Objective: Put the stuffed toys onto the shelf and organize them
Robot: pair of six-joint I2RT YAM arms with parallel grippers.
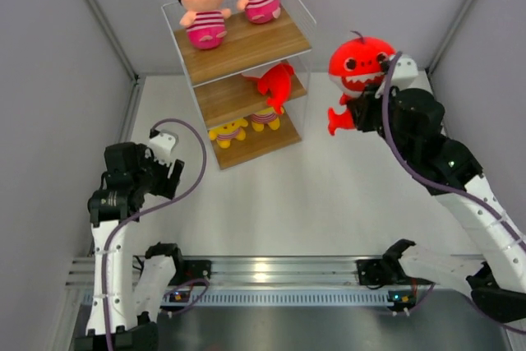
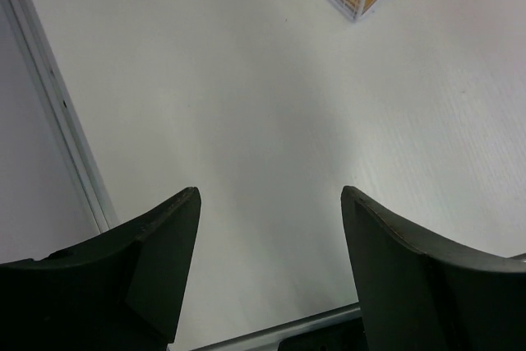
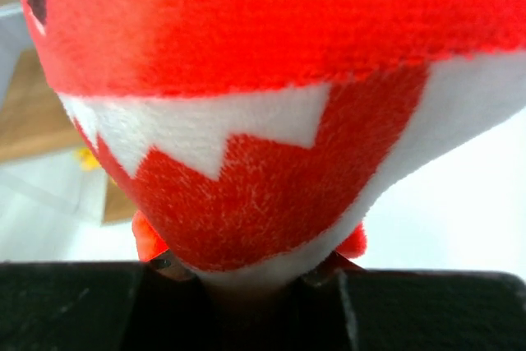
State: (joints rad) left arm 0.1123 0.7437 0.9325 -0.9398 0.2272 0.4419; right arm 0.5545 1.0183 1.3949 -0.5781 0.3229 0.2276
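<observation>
The red shark (image 1: 359,63) is gripped at its lower body by the right pincer (image 1: 355,111), which is closed on the plush just beneath the toothy mouth; in the right wrist view the shark (image 3: 246,121) fills the frame above the fingers. It is held to the right of the shelf (image 1: 271,43), well apart from it. The left pincer (image 1: 163,174) is open and empty above the bare surface (image 2: 246,80).

The top board is taken by two boy dolls (image 1: 201,6), the bottom board by two yellow dolls (image 1: 228,131), and a second red shark (image 1: 275,84) lies at the right end of the middle board (image 1: 222,98). By that pairing, the held shark is best carried to the middle board.

The free room there is on the left, so the approach should be made through the open front, low enough to pass under the top board. The wire frame and the resting shark should not be brushed. The grip should be released only once the toy is settled on the wood.
</observation>
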